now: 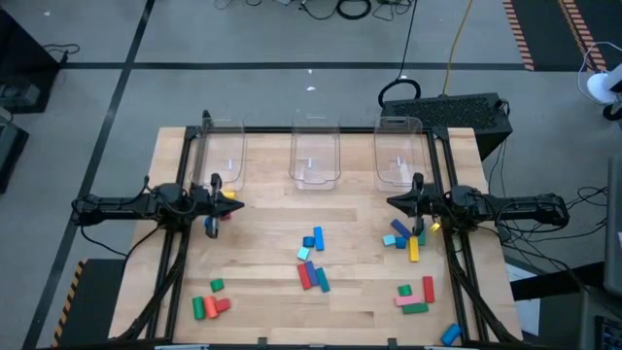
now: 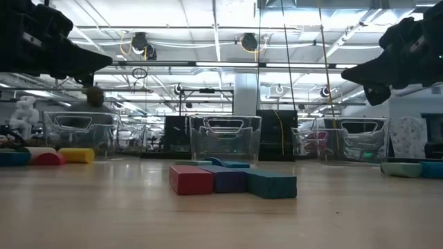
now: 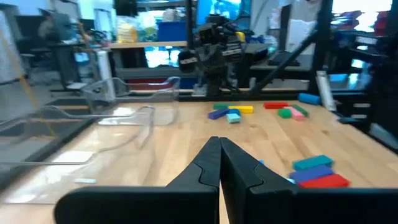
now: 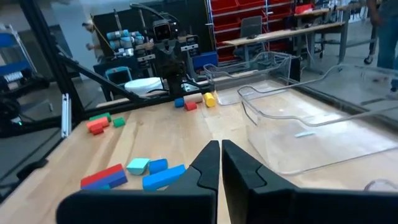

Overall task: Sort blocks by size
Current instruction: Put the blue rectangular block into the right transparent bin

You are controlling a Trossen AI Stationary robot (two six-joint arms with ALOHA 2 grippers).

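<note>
1. The left gripper (image 1: 213, 192) and right gripper (image 1: 417, 192) are seen clenched, empty, flanking the middle bin (image 1: 314, 156)
2. The blocks (image 1: 313, 262) are scattered on bare table (image 1: 262, 233) nearer than that bin

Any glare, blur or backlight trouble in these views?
Low view: bright ceiling lights behind leave both arms as dark shapes, and the near table is soft. Left wrist view: the clear bins look smeared. High view: even light, blocks readable.

Blocks (image 1: 313, 262) scattered mid-table and both sides; three bins (image 1: 314, 156) behind, seemingly holding none.
</note>
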